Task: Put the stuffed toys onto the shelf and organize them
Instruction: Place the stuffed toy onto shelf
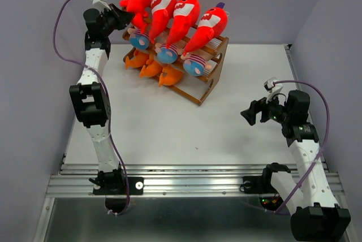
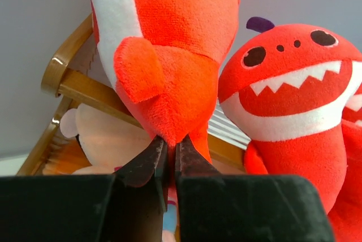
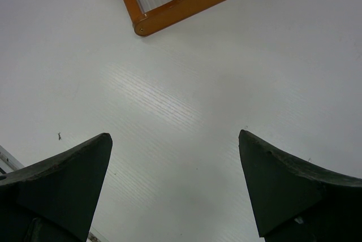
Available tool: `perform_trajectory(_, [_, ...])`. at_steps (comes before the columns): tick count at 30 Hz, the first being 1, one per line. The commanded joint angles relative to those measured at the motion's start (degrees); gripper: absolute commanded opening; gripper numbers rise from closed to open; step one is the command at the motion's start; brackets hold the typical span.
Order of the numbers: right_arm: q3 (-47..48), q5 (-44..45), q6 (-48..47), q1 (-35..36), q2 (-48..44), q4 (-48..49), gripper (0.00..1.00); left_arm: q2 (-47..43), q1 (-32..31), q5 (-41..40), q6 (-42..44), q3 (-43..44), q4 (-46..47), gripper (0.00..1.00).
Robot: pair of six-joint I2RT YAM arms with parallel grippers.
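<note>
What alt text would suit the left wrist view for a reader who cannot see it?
Close up, the left gripper has its dark jaws pinched on the lower body of a red shark standing against the shelf. A toothy shark, also red, grins at right; a pale plush lies behind the rail.

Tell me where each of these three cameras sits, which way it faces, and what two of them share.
Top external: above and behind the bases, looking down at the white table and brown wooden shelf; the left arm and right arm show.
Left wrist: on the left arm, facing the shelf; its left end effector pinches a red plush shark.
Right wrist: on the right arm, facing down at the table; its open right end effector shows.
Shared: all three catch the shelf.
</note>
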Motion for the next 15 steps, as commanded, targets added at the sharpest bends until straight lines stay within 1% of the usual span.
perform_trajectory(1, [-0.3,0.1,-0.6,-0.5,-0.3,3.4,0.98,-0.7,-0.3,2.6,0.0,0.7,5.1,0.06])
perform_trajectory(3, [-0.3,0.0,-0.6,-0.5,-0.3,3.5,0.98,-1.3,-0.2,2.8,1.4,0.7,5.4,0.0])
perform_trajectory(6, [-0.3,0.0,-0.6,-0.5,-0.3,3.4,0.98,-3.1,-0.4,2.1,5.1,0.1,5.3,0.0])
perform_trajectory(8, [-0.3,0.0,-0.6,-0.5,-0.4,3.4,0.98,-5.6,-0.7,-0.8,8.3,-1.2,4.4,0.0])
perform_trajectory(9, [-0.3,-0.1,-0.6,-0.5,-0.4,3.4,0.98,-6.4,-1.0,-2.0,10.4,-1.3,3.8,0.0])
perform_trajectory(10, [-0.3,-0.1,-0.6,-0.5,-0.5,3.4,0.98,-7.7,-1.8,-4.1,15.5,-1.1,2.6,0.0])
perform_trajectory(11, [-0.3,-0.2,-0.6,-0.5,-0.5,3.4,0.98,-7.8,-2.2,-5.0,18.1,0.6,-0.6,0.0])
perform_trajectory(13, [-0.3,-0.3,-0.6,-0.5,-0.4,3.4,0.98,-8.2,-2.9,-7.3,24.4,2.0,-3.4,0.0])
perform_trajectory(14, [-0.3,-0.4,-0.6,-0.5,-0.3,3.4,0.98,-8.8,-3.3,-9.1,25.7,1.9,-4.3,0.0])
perform_trajectory(15, [-0.3,-0.4,-0.6,-0.5,-0.3,3.4,0.98,-8.8,-3.5,-9.1,26.8,1.8,-4.8,0.0])
